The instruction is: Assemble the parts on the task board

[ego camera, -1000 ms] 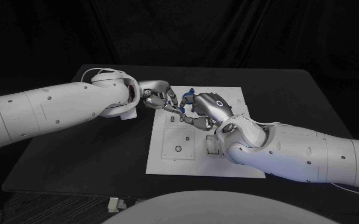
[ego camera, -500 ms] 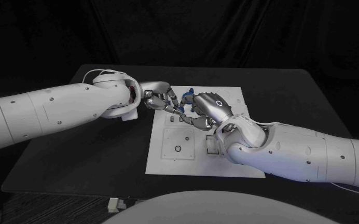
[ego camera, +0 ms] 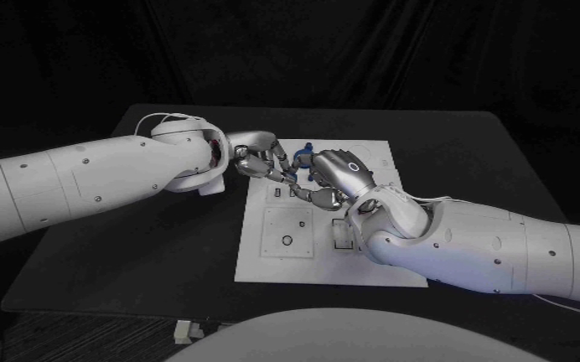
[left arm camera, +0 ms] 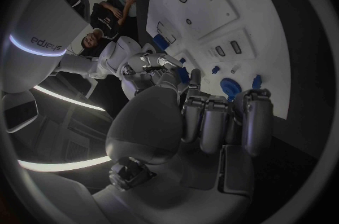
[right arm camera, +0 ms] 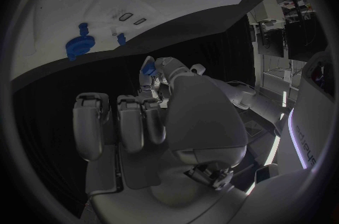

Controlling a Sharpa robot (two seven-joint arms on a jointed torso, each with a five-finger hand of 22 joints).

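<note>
Hands meeting over the board's far end

My left hand and right hand hover close together above the far part of the task board, fingertips nearly touching. A small blue part sits between them; in the right wrist view my left hand's fingertips pinch it. Right hand's fingers are curled; whether they grip anything I cannot tell. A round blue part and smaller blue pieces stand on the board.
</note>
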